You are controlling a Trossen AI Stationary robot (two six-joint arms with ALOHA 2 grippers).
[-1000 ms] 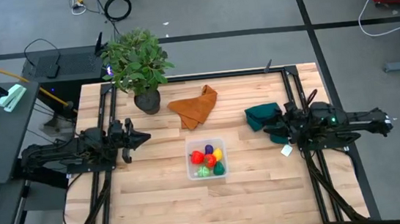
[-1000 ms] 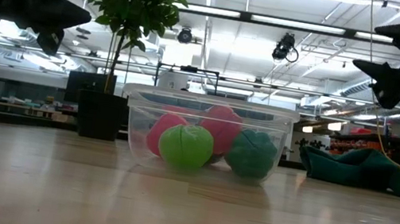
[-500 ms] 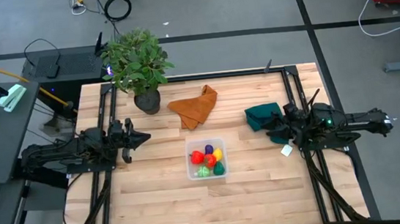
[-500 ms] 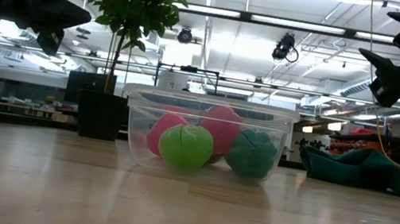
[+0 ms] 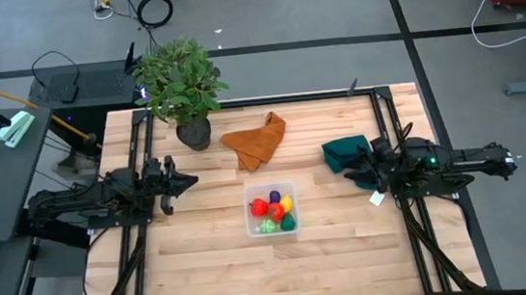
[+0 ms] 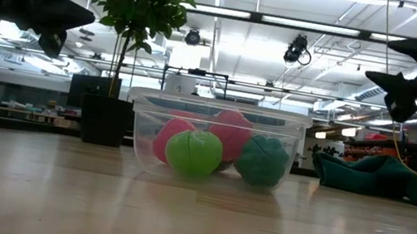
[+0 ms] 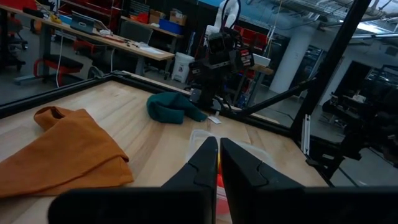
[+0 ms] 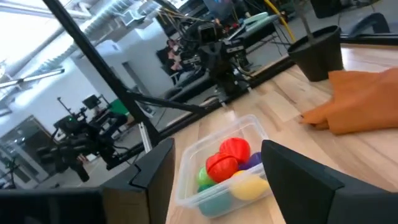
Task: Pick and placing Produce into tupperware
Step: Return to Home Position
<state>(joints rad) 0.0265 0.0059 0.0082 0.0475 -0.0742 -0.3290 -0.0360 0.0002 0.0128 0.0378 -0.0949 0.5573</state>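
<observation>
Left jaws: together, raised above the table [image 5: 207, 269], well apart from the tupperware [image 5: 269, 189] on its left.
Right jaws: apart and empty, raised to the tupperware's right, pointing toward it.
Produce [image 5: 274, 211]: red, purple, yellow and green pieces, all inside the tupperware.
Tupperware: flat on the table, between the two arms.
Orange cloth [image 5: 257, 138]: near the tupperware, on its potted plant [image 5: 179, 83] side.
Green cloth [image 5: 344, 151]: right of the tupperware, beside the right jaws.

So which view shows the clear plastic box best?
Right wrist view: the clear plastic box sits close, its red, yellow, green and purple produce distinct. High view: distant. Low view: side-on. Left wrist: mostly behind fingers.
</observation>
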